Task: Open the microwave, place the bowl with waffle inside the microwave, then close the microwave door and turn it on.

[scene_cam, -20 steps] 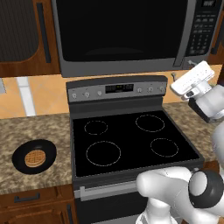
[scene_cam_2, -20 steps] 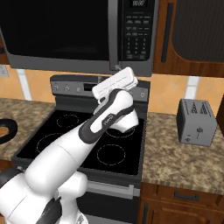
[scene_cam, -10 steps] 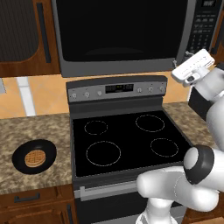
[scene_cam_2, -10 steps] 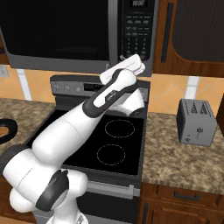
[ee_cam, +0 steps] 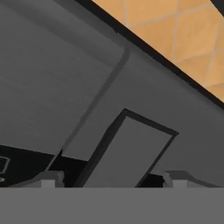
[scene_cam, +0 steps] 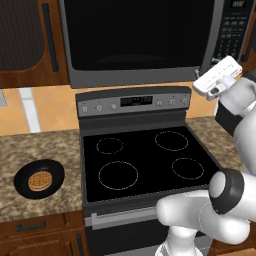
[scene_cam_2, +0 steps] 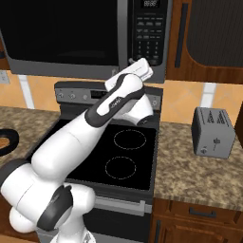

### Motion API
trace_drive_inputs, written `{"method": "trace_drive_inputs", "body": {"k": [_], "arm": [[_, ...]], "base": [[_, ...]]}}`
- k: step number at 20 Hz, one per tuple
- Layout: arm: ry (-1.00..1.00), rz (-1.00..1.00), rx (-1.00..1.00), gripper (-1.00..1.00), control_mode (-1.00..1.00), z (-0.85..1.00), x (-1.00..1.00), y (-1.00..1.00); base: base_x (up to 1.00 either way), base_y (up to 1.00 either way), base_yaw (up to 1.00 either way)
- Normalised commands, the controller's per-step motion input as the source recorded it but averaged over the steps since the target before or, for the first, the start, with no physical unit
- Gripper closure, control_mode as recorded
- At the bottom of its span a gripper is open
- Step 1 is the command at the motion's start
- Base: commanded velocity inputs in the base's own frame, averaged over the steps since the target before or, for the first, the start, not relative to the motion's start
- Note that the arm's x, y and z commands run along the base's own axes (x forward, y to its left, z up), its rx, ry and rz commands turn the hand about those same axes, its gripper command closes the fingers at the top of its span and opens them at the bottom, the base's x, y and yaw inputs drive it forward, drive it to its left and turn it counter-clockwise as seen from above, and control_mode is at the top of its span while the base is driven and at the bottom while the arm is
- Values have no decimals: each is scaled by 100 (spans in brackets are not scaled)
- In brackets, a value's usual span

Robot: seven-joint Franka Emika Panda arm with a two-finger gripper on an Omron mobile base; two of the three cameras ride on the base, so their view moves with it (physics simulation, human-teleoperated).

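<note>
The bowl (scene_cam: 39, 179) lies on the table (scene_cam: 45, 150) left of the stove (scene_cam: 145, 160) — the waffle (scene_cam: 40, 180) is inside it. The hand (ee_cam: 111, 177), fingers spread and holding nothing, is raised at the closed microwave (scene_cam: 145, 40), beside the lower right corner of the microwave door (scene_cam: 135, 37).

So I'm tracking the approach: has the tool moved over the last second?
Yes. The tool has risen from stove control-panel height toward the microwave's lower right corner.
</note>
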Motion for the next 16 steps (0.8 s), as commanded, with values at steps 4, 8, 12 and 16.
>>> {"method": "trace_drive_inputs", "body": {"k": [4, 8, 12, 16], "arm": [[2, 10, -6, 100, -100, 0, -2, 30], [0, 28, -10, 100, -100, 0, -69, 18], [-5, 36, -16, 100, -100, 0, -100, 14], [-5, 31, -17, 100, -100, -1, -100, 31]], "base": [[0, 0, 0], [0, 0, 0], [0, 0, 0], [0, 0, 0]]}}
